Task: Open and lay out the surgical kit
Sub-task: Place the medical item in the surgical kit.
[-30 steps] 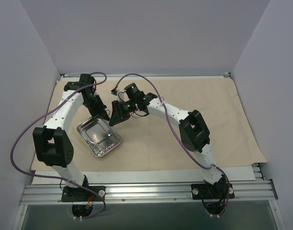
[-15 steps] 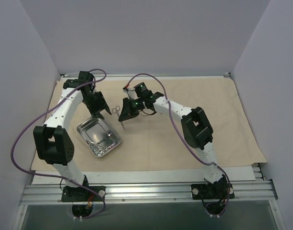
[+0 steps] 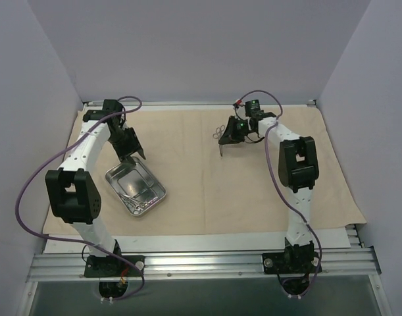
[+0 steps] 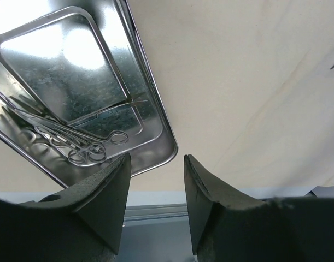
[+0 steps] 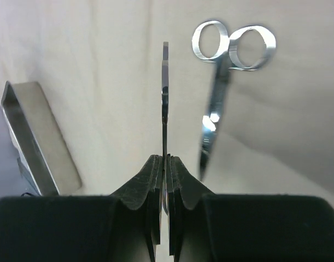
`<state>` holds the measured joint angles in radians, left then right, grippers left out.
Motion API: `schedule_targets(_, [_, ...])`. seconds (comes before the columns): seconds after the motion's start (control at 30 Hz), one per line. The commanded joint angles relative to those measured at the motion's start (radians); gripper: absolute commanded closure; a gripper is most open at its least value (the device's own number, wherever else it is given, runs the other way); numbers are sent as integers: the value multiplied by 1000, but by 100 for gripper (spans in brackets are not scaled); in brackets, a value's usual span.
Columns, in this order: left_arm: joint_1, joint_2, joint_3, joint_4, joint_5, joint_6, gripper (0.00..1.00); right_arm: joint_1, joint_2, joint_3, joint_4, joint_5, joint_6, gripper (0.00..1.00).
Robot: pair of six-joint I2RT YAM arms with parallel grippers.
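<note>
- One beige cloth wrap, one steel tray and two grippers are counted; the instruments tangled in the tray cannot be counted.
- From above, the tray is seen at 6 o'clock of the left gripper, whose jaws are held apart and empty.
- The right gripper is clamped on a thin steel instrument; ring handles are seen at 1 o'clock.

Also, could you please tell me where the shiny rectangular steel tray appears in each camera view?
Top external: the shiny rectangular steel tray lies left of centre, in the lower half.
Left wrist: it fills the upper left.
Right wrist: a steel shape at the left edge, seen obliquely, is probably the tray.
Shared landmark: the large beige cloth wrap under it in every view.
</note>
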<state>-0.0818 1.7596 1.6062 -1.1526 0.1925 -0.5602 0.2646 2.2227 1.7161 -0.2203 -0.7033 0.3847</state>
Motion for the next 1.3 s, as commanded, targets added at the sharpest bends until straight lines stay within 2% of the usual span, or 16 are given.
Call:
schedule_targets(0.0, [8,20,11,24,25,23,48,-65,-23,5,-57,-18,-82,100])
schedule_targets(0.13, [8,44,15,22,35,25,51,-102,29,45,-82,-54,-135,100])
schedule_targets(0.33, [8,66,23,16,45,26,52,-117,68,42,-47,-116,-112,100])
schedule_targets(0.63, [8,77,35,13,45,26,52,-151,66,-39,28,-125,-104,100])
schedule_targets(0.97, [8,89,41,4,48,31,53,-171,80,-20,35,-137,-104,100])
schedule_targets(1.13, [8,89,37,4,53,33,53,-171,110,0,24,-122,-98,100])
schedule_targets(1.27, [8,80,21,10,53,33,52,-172,155,69,-63,-85,-124,100])
